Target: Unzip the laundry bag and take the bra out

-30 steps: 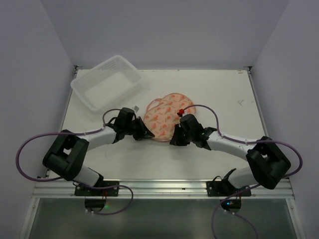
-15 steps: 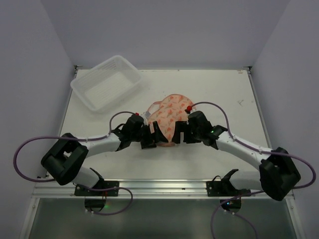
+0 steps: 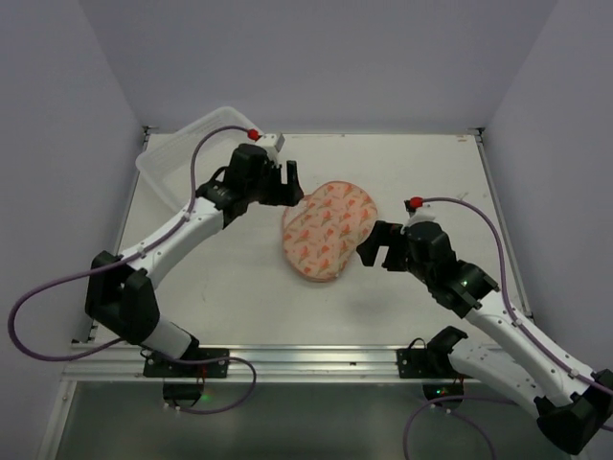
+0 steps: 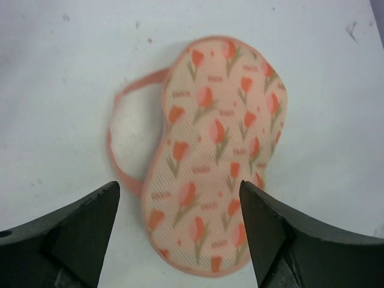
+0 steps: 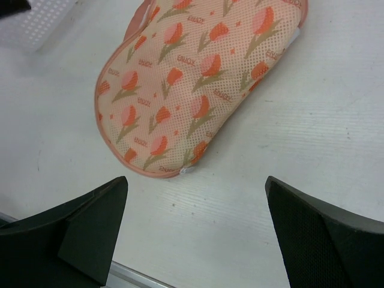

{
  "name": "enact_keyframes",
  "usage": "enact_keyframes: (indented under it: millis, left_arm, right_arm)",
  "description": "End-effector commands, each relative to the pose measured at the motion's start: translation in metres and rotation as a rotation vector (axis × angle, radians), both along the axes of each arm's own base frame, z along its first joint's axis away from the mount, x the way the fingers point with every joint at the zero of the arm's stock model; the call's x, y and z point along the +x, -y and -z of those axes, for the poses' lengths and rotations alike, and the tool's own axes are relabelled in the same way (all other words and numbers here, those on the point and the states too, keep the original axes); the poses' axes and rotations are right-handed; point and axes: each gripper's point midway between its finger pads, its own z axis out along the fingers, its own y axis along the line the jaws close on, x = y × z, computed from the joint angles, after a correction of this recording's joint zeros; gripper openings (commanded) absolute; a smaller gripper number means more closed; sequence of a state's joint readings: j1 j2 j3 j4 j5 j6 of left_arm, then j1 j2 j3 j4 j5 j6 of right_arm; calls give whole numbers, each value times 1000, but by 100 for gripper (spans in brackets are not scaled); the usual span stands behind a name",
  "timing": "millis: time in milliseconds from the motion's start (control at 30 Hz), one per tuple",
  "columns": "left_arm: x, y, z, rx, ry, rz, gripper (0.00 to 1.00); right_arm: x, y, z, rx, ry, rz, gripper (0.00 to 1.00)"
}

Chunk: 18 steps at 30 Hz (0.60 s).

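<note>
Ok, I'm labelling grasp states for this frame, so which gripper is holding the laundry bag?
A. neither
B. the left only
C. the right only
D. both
A: the left gripper and the right gripper are both open, and in each wrist view the spread fingers stand clear of the laundry bag, which lies by itself between them.

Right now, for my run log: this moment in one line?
laundry bag: closed, on table | bra: unseen | left gripper: open, off bag | right gripper: open, off bag
</note>
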State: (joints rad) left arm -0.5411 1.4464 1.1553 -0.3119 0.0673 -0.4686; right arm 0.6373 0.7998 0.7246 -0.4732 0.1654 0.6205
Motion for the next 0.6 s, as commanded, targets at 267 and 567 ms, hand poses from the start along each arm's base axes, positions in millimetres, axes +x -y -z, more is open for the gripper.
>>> enact_keyframes:
  millis: [267, 567]
  left_arm:
    - [54, 31, 54, 177, -83, 274, 60]
    - [58, 51, 81, 118, -137, 324, 44]
  right_arm:
    - [-3, 5, -13, 34, 14, 30, 99]
    - [-9, 2, -3, 64, -17, 21, 99]
